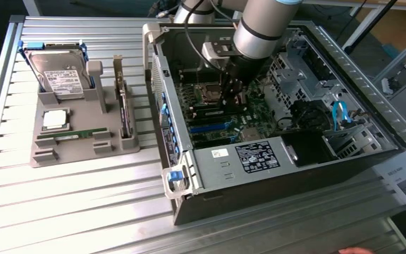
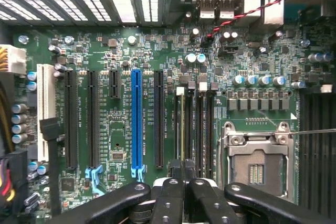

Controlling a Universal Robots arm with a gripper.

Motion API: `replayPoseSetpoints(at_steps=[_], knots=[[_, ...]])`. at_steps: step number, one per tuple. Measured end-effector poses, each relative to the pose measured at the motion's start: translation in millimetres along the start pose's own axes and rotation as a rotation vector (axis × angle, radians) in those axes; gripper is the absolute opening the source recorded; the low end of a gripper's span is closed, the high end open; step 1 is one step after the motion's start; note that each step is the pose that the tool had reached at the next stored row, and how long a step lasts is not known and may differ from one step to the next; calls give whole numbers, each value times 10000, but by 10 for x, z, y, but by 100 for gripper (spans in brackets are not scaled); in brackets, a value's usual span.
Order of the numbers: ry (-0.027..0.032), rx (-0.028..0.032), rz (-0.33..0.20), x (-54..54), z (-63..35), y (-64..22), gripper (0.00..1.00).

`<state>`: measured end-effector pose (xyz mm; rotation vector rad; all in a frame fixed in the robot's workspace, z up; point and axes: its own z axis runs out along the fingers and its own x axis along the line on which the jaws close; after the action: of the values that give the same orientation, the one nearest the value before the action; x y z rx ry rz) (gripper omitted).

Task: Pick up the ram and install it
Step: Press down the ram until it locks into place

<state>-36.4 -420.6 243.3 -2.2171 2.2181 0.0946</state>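
My gripper reaches down into the open computer case, over the motherboard's memory slots beside the processor socket. In the wrist view the gripper is shut, its fingertips pressed together right at the end of the memory slots. A thin green ram stands edge-on in the slot in line with the fingertips; I cannot tell whether they touch it. Nothing shows between the fingers. A second narrow green stick lies in the front groove of the grey holder outside the case.
The holder also carries a hard drive, a square silver processor chip and a dark expansion card. Near the gripper are the empty processor socket and a blue card slot. A hand shows at the table's front edge.
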Motion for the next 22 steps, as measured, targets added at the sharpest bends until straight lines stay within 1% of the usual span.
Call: replayPoseSetpoints(at_steps=[10, 22], knots=[[1, -7, 0, -10, -222, 7, 10], [0, -23, 0, -21, -458, 11, 10]])
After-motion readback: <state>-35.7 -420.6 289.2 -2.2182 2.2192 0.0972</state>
